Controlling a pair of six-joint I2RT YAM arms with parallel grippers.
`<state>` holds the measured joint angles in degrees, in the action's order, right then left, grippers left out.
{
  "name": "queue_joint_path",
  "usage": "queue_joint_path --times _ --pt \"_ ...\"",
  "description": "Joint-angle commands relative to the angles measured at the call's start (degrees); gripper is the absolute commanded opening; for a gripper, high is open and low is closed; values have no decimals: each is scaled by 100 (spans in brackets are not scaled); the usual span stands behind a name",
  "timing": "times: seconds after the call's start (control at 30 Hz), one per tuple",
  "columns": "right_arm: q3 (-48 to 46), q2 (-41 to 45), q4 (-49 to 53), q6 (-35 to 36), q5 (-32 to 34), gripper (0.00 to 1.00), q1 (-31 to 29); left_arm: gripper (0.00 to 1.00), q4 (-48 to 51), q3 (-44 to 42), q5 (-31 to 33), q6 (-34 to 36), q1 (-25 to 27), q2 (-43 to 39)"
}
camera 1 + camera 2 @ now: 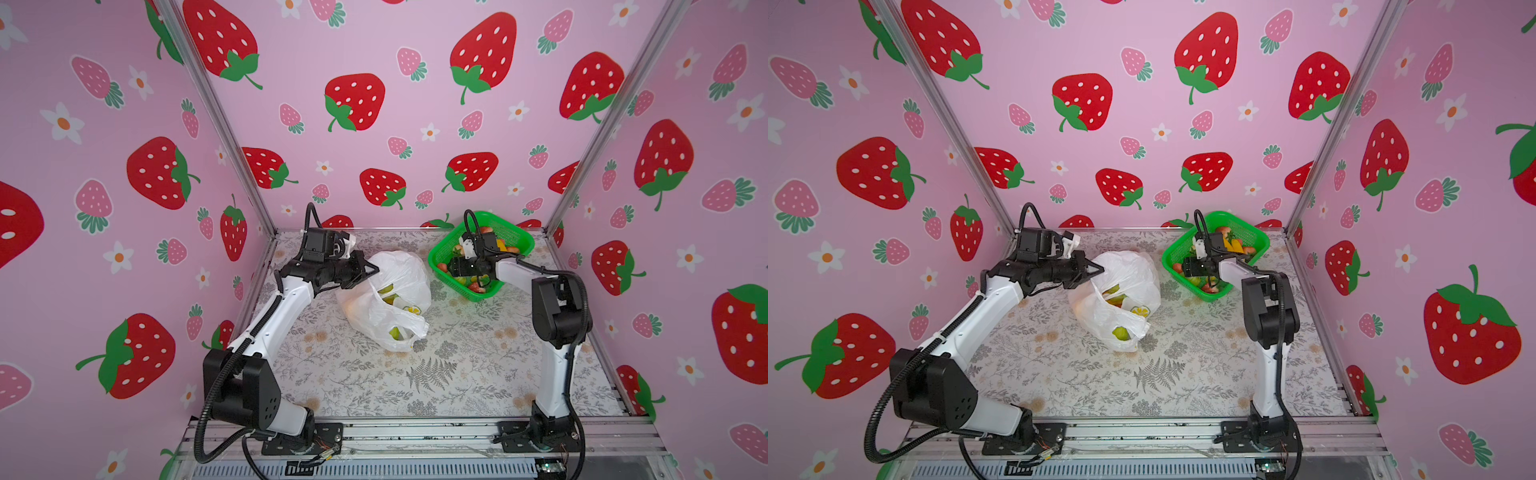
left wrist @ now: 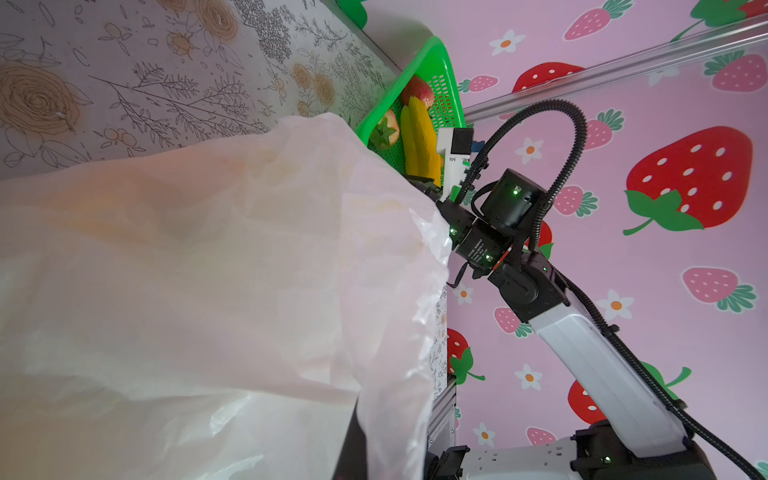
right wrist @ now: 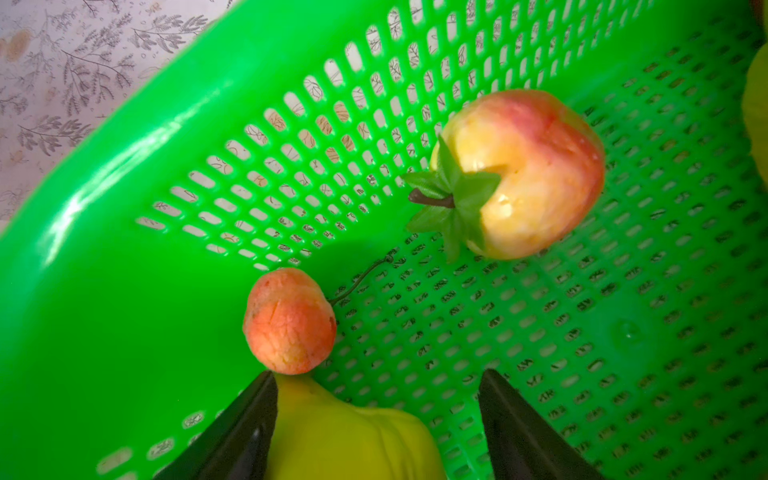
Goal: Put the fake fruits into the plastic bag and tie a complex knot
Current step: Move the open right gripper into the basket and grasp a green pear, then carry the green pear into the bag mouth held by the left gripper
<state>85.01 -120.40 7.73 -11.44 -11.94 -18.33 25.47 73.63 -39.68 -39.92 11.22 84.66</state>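
A: Where is the bag [image 1: 386,297] placed, and how is it held?

B: It is seen near the middle of the tabletop [image 1: 457,374], toward the back edge, with its mouth turned to the front. Its upper rim is pinched by the left gripper [image 1: 368,272], whose fingers are clenched on the film. Some green and yellow fruits [image 1: 1117,296] can already be made out inside.

A: And the rest of the fruits?

B: They are kept in the green basket [image 1: 519,237] at the back right corner of the tabletop. The right gripper [image 3: 376,409] is lowered into it. In the right wrist view a yellow-green fruit [image 3: 353,436] is found between the two fingers; one finger appears to touch it, while a gap is left at the other. The fingers are parted, and whether the fruit is yet gripped cannot be told.

A: What is the coming move judged to turn on?

B: The yellow-green fruit lies directly between the fingers, so only closing seems to be needed. A small orange fruit [image 3: 289,321] is lodged just beyond the fingertips, touching the yellow-green one, and a larger red-yellow fruit [image 3: 528,174] lies farther off on the basket floor. The basket is reached by the right arm only; the bag's mouth lies to that arm's left, held up by the left arm.
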Motion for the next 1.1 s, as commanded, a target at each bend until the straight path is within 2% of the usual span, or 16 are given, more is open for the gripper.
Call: queue_joint_path --times 0.0,0.13,0.3,0.5,0.73,0.93,1.07 --pt "118 -163 449 208 414 76 10 0 -84 -15 -124 2 17 -56" --pt "189 -113 532 237 679 75 14 0 -86 -16 -128 -10 17 -55" --pt "140 109 618 288 1286 80 8 0 -86 -16 -130 -9 19 -48" --pt "48 130 704 335 919 85 0 0 -88 -15 -136 -16 14 -59" --pt "-134 -8 666 353 808 85 -4 0 -103 -28 -145 -31 20 -42" --pt "-222 -150 586 318 657 81 -20 0 -104 -32 -128 -24 17 -49" --pt "-231 -88 550 326 644 73 -22 0 -108 -32 -136 -33 17 -36"
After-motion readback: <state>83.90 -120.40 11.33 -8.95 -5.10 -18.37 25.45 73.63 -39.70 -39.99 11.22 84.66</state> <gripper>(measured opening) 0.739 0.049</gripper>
